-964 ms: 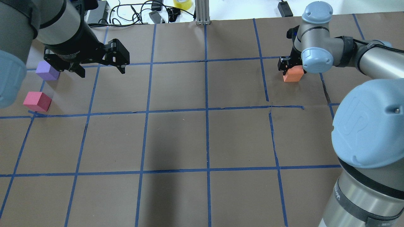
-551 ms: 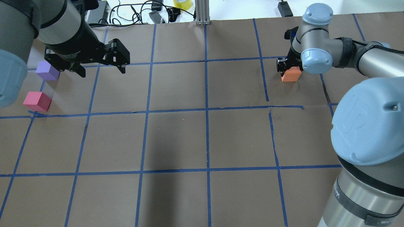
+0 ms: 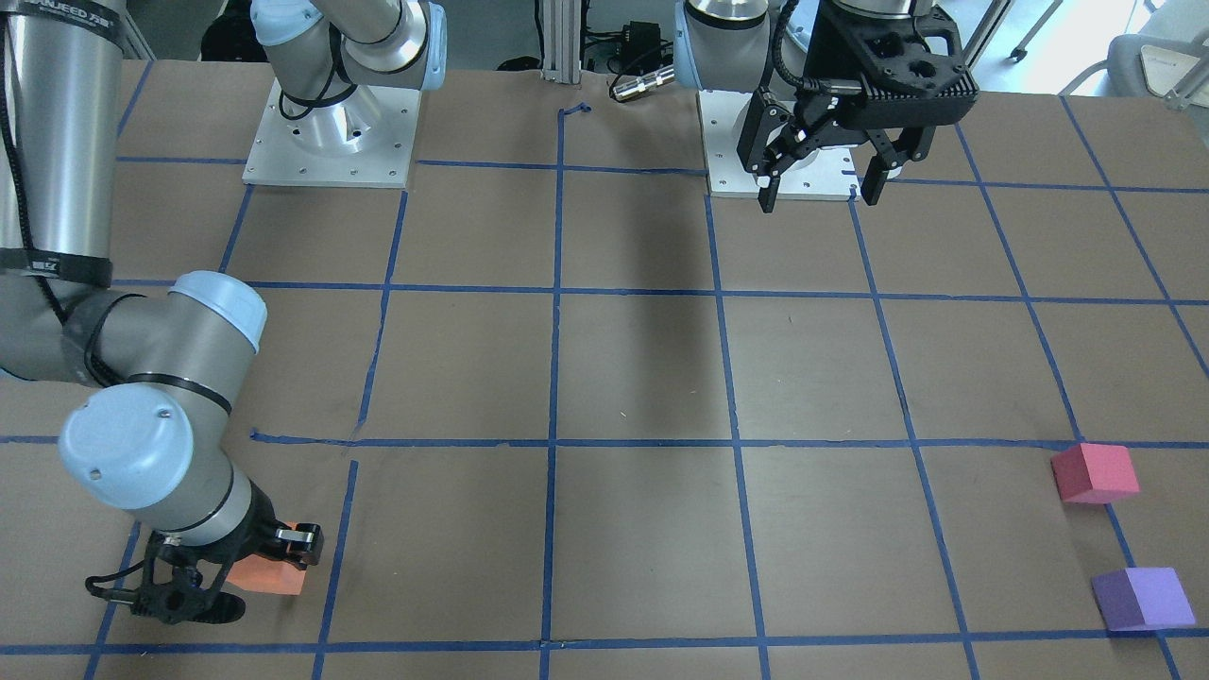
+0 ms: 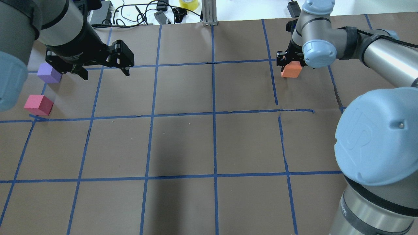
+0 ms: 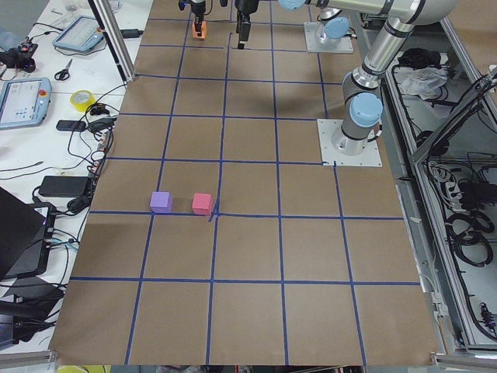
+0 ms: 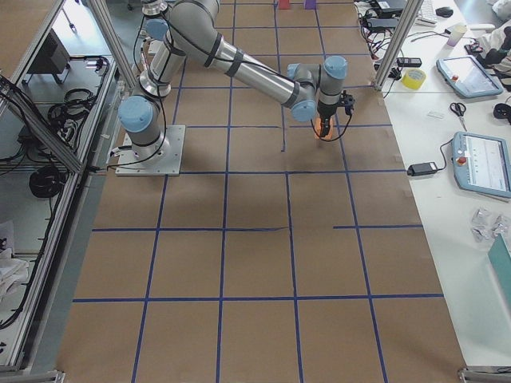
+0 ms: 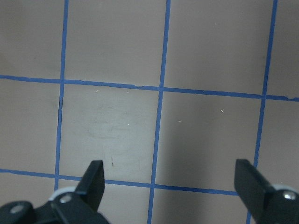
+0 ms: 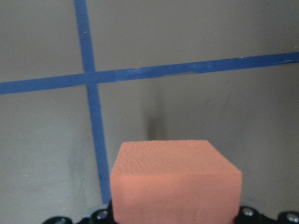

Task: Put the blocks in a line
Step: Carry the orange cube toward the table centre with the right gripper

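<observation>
- Front-facing view: right hand [image 3: 250,574] is clenching the orange block [image 3: 280,578] at the worktop [image 3: 642,378] edge farthest from the robot; whether the block is touching the surface cannot be told. Left hand [image 3: 818,185] is hanging released, carrying nothing. Pinkish-red block [image 3: 1094,473] and purple block [image 3: 1143,598] are sitting near each other, not touching.
- Overhead view: orange block is lying well apart from those two.
- Right wrist view: orange block is filling the lower frame, just beside crossing blue tape lines [image 8: 91,77].

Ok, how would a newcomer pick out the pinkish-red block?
On the brown table, go to the end on the robot's left. Two blocks sit there apart: the pinkish-red block lies nearer the robot, by a tape crossing, the purple block farther.
</observation>
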Action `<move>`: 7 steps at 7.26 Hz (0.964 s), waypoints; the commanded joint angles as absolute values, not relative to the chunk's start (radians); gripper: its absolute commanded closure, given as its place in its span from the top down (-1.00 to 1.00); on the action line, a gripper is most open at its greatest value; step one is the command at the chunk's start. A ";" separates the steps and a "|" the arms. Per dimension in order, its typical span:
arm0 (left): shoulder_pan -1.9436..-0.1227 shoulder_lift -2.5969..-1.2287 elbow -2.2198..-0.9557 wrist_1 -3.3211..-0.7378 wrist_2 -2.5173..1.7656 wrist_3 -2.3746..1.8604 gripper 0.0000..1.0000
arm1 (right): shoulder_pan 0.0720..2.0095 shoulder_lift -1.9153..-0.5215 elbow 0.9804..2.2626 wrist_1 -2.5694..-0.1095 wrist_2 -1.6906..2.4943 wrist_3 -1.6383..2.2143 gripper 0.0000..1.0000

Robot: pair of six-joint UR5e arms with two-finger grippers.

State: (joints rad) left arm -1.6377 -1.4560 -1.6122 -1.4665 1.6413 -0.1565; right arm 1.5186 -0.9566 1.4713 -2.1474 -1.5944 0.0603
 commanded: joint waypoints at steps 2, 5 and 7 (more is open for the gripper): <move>-1.637 -1.453 -1.612 -1.468 1.641 -0.156 1.00 | 1.710 -0.943 1.425 -2.125 -1.589 0.316 -1.00; -1.629 -1.451 -1.612 -1.466 1.640 -0.156 1.00 | 1.865 -0.873 1.344 -2.120 -1.592 0.480 -1.00; -1.628 -1.453 -1.612 -1.466 1.641 -0.156 1.00 | 1.920 -0.862 1.339 -2.131 -1.589 0.459 -1.00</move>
